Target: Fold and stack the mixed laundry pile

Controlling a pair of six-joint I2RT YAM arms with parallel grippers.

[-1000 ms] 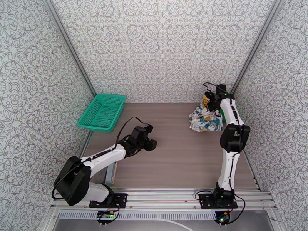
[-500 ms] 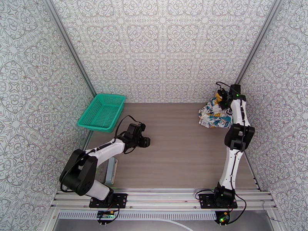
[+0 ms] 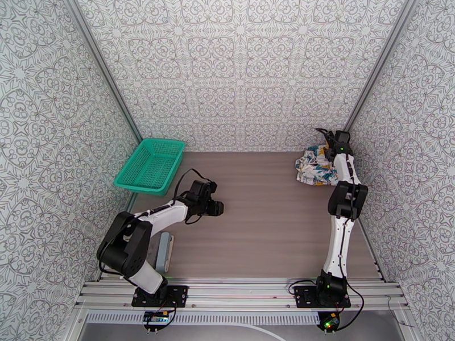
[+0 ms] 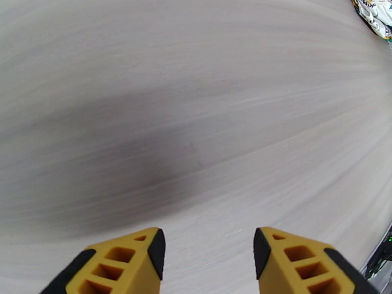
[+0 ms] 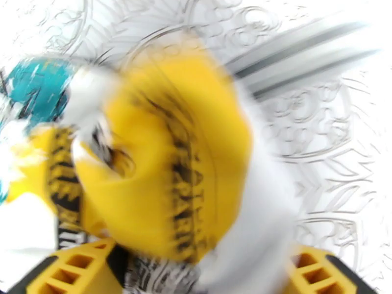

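Fingers [image 5: 73, 273] of the right gripper [image 5: 201, 278] stand wide apart at the bottom of the right wrist view, one yellow pad at each lower corner. The white garment [image 5: 166, 153] with its teal, yellow and black print is bunched up right between them and fills the gap. The picture is badly blurred, so I cannot tell whether the jaws are pressing on the cloth or only sit around it.

From the top view, the right gripper [image 3: 328, 149] is reached out to the far right corner of the table [image 3: 267, 234], just at the foot of the patterned wall. It sits at the far right edge of the white garment [image 3: 313, 167]. The cloth lies crumpled on the table there and spreads from the claw to the left and toward the near side.

The left gripper [image 3: 219, 207] is well apart from it, over the left middle of the table. Its wrist view shows the left gripper [image 4: 208, 246] with jaws parted and nothing in them, bare wood grain below, and a corner of the white garment [image 4: 375, 13] at the top right edge.

A teal-green mesh basket [image 3: 151, 165] sits at the far left corner, tilted against the wall.
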